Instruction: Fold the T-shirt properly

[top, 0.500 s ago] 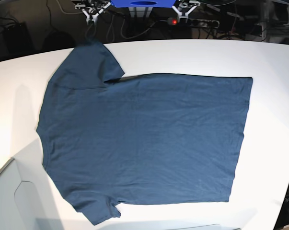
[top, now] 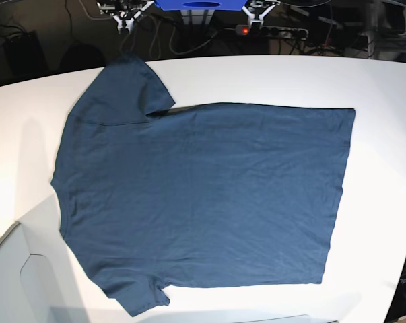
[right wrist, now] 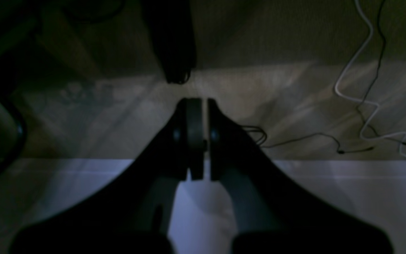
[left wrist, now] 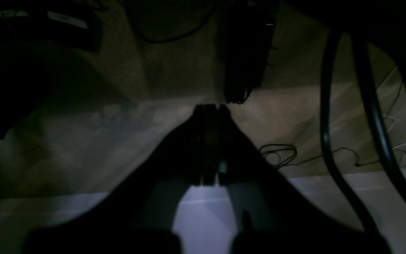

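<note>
The dark navy T-shirt point(top: 203, 195) lies spread flat on the white table point(top: 384, 87), neck end to the left and hem to the right, one sleeve at the far left and one at the near left. Both arms are pulled back beyond the table's far edge. Only their pale tips show in the base view, the left gripper point(top: 258, 9) right of centre and the right gripper point(top: 125, 11) left of centre. In the dim left wrist view the left gripper point(left wrist: 210, 107) is shut on nothing. The right gripper point(right wrist: 201, 102) is likewise shut and empty. Neither wrist view shows the T-shirt.
A grey box corner point(top: 14, 282) sits at the near left of the table. Behind the far edge lie a power strip with a red light point(top: 270, 30) and a blue stand point(top: 199, 5). Thick black cables point(left wrist: 330, 134) and a white cable point(right wrist: 361, 70) lie over the floor.
In the base view both arm tips have drawn slightly further back towards the top edge. The T-shirt has not moved.
</note>
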You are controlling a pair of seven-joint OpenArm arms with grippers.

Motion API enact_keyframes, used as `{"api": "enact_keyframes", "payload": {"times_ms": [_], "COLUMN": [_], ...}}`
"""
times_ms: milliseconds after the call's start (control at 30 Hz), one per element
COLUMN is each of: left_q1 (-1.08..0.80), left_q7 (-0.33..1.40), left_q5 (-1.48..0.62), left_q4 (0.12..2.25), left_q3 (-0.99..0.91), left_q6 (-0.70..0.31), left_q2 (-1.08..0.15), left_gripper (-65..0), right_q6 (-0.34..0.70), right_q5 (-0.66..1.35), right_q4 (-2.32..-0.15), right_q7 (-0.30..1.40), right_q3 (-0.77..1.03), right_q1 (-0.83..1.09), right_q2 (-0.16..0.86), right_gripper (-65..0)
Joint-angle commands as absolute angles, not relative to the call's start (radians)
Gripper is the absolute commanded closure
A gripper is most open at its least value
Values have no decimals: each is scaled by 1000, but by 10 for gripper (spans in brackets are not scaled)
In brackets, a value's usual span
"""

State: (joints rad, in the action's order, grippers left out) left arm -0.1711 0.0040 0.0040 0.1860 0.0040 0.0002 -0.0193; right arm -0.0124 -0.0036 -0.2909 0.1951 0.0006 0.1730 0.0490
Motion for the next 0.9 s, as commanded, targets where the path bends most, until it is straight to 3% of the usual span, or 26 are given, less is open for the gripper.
{"api": "enact_keyframes", "payload": {"times_ms": [0, 200, 333, 867], "left_q1": [-177, -200, -278, -851], "left_q7": [8, 7, 7, 8], "left_q5": [4, 4, 2, -7], "left_q4": [188, 191, 269, 1244], "left_q3": [7, 7, 5, -5], "left_q6": [1, 1, 1, 1], "left_q2": [-19, -33, -64, -179], "left_gripper": [0, 0, 0, 0], "right_q6": [1, 1, 1, -1], "right_q5": [-4, -45, -45, -45], "right_q4": [-297, -302, -447, -1488], "right_q7": [202, 191, 200, 203], "right_q3": [1, 1, 2, 10], "right_q1": [182, 206, 300, 918], "right_q2": [51, 51, 67, 196], "right_gripper": [0, 0, 0, 0]}}
